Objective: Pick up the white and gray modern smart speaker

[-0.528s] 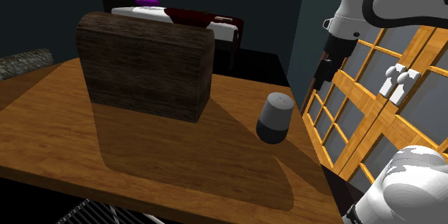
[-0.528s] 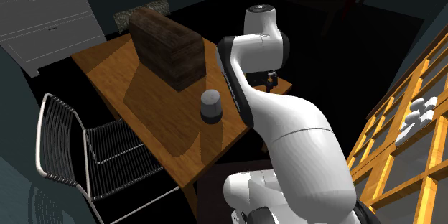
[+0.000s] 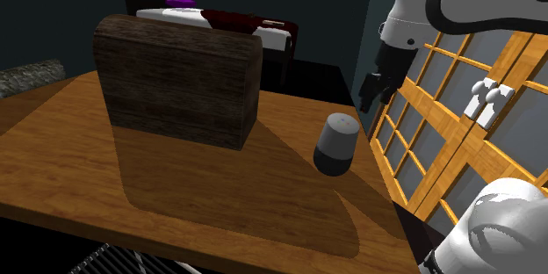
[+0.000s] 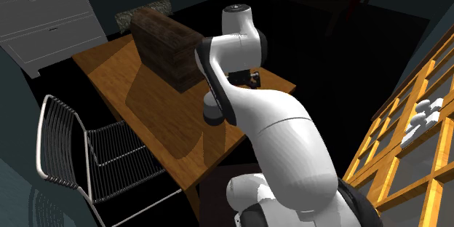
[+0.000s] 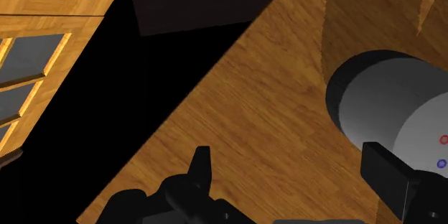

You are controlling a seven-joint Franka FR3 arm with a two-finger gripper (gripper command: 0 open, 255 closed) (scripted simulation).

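Speaker (image 3: 336, 143) stands upright on the wooden table (image 3: 132, 193) in the shoulder view, close to the table's edge at that view's right and apart from the big dark wooden box (image 3: 180, 79) to its left. It is dark grey below and paler on top. The gripper (image 3: 365, 98) hangs above it, a little farther back, touching nothing.

In the second exterior view the speaker (image 4: 211, 109) is partly hidden behind the arm (image 4: 276, 131), and the gripper (image 4: 252, 80) sits over the table's far side, near it.

In the wrist view the fingers (image 5: 202, 165) are spread apart with bare table between them. The speaker (image 5: 388, 100) lies off to one side by the other finger, not in the gap. To reach well, I judge the hand should shift sideways until the round body is centred, then come straight down and close gently round the middle, as smooth curved sides may slip or tip
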